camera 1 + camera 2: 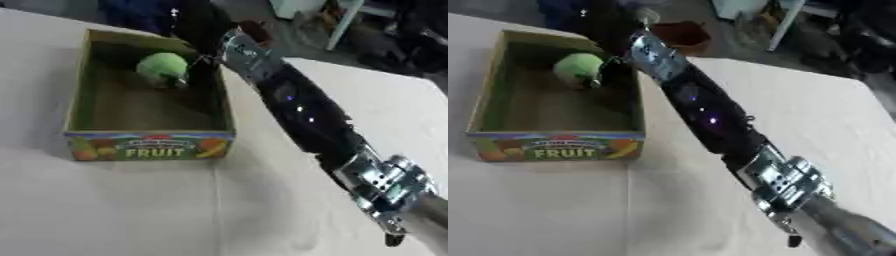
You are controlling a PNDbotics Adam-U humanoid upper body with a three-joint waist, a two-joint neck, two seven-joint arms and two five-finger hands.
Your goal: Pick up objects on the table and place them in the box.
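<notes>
A cardboard box [149, 145] with "FRUIT" printed on its front wall stands on the left of the table. Inside it, near the middle of the far wall, is a round green object [163, 66]. My right arm [302, 112] crosses the table from the lower right. Its dark right hand [199, 37] hangs over the box's far right corner, right beside the green object. The hand is open and does not hold that object. I see nothing else inside the box, and my left hand shows in neither view.
The pale table [114, 210] stretches in front of the box and to its right. Past the far edge are a dark floor, a brown container [682, 34] and a white furniture leg [346, 22].
</notes>
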